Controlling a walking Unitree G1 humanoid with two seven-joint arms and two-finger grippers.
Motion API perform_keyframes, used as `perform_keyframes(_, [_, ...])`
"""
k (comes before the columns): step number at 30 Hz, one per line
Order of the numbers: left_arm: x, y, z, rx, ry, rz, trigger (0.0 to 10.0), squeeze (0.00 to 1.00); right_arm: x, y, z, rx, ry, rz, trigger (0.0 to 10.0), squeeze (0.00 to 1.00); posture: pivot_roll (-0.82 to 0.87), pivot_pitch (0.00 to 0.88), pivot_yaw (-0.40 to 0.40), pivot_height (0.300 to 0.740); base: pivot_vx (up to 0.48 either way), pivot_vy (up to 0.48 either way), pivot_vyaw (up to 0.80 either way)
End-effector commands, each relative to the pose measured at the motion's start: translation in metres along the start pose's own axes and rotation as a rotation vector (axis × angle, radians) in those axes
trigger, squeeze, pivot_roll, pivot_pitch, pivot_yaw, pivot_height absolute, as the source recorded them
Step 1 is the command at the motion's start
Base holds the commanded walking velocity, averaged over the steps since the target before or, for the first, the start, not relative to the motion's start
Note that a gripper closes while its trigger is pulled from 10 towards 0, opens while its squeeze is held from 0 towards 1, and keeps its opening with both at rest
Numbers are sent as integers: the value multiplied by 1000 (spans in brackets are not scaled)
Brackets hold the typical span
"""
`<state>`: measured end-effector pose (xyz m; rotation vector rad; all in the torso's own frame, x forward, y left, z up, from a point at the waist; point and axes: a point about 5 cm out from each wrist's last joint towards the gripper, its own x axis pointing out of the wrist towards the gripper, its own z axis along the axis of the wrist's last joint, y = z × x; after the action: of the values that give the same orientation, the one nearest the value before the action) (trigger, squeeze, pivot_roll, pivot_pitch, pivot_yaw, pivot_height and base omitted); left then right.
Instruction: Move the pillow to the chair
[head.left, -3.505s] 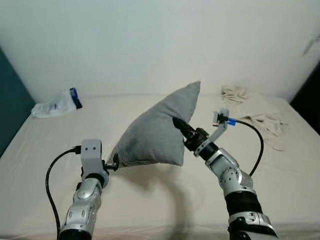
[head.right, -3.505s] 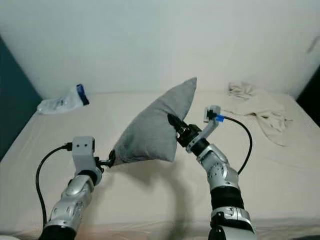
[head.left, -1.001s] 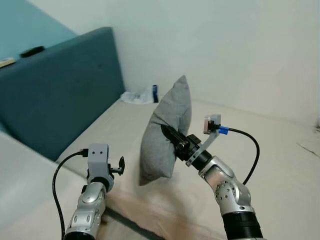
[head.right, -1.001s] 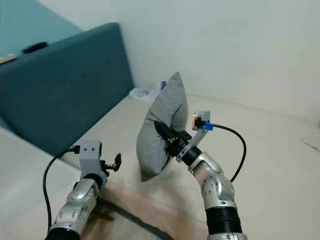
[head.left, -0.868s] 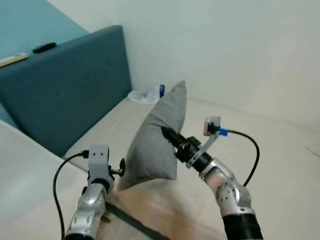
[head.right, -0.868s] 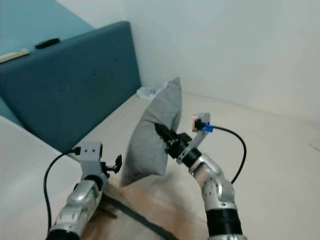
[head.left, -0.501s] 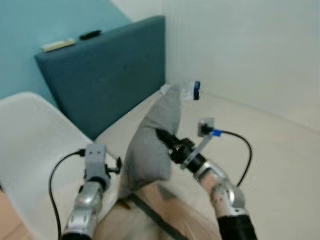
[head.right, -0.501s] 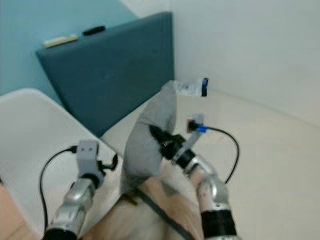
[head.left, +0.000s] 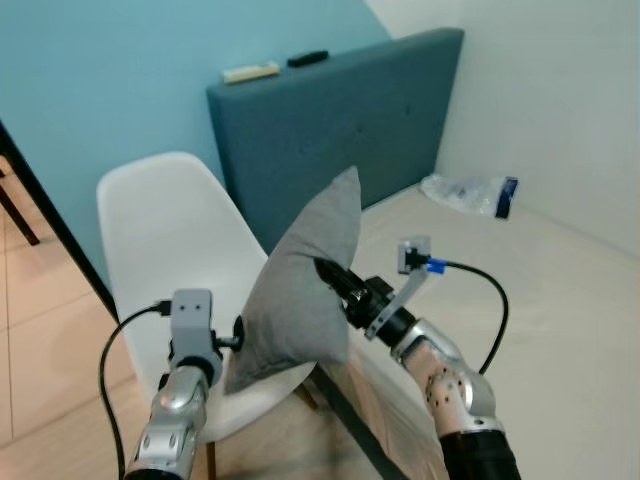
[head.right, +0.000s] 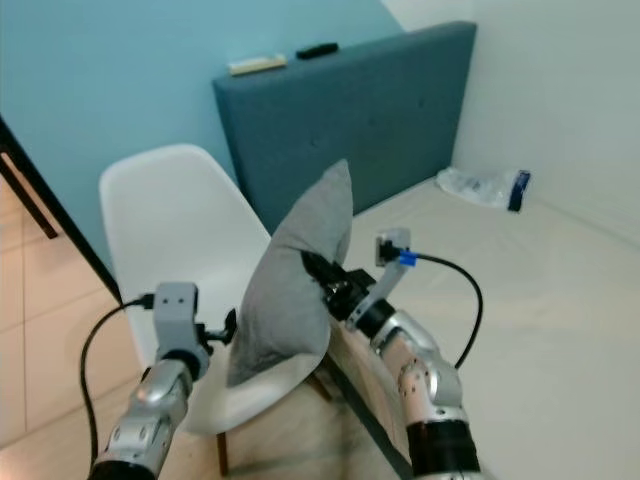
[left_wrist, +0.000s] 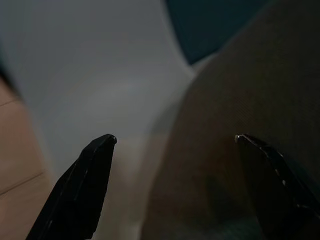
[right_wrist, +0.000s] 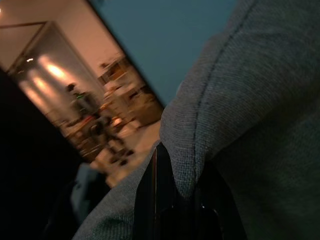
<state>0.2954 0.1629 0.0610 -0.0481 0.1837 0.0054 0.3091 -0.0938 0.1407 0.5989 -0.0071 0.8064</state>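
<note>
Above the white chair (head.left: 160, 240): one grey pillow (head.left: 300, 290), held off the seat, tall corner up, beside the bed (head.left: 560, 300) edge. Right gripper (head.left: 335, 278): clenched on the pillow's right side, fabric bunched between the fingers. Left gripper (left_wrist: 175, 142): fingers spread, at the pillow's lower left corner; white chair behind.

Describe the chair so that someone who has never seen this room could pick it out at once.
Start at the teal wall and the dark blue headboard standing against it. Just in front of the headboard, beside the bed, stands the chair. It is the one white thing there, a smooth moulded shell seat, with the grey pillow held over it.
</note>
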Motion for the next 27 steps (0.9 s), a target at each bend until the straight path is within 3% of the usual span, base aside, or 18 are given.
perform_keyframes(1, [-1,-1,-3,4,15,-1,10000,0,4,4,12,-20,-53,34,10000,0,-12,11,10,740,0,0,756])
perform_keyframes(27, [-3,-3,-5,-8,25,3,10000,0,3,0,10,-20,-47,-10,10000,0,-14,22,11,740,0,0,751])
